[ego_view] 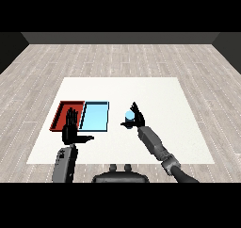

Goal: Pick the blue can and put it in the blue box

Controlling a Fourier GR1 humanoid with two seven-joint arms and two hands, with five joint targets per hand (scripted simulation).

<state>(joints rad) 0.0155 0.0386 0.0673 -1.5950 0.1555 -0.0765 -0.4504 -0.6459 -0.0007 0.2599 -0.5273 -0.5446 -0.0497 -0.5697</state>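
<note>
White table on pale grey wood-plank floor; dark wall along far edge of room

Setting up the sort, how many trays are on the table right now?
2. The red tray lies at the table's left, partly behind the left hand; the light blue tray sits beside it on its right.

Grey forearms, black left hand and right hand.
</note>
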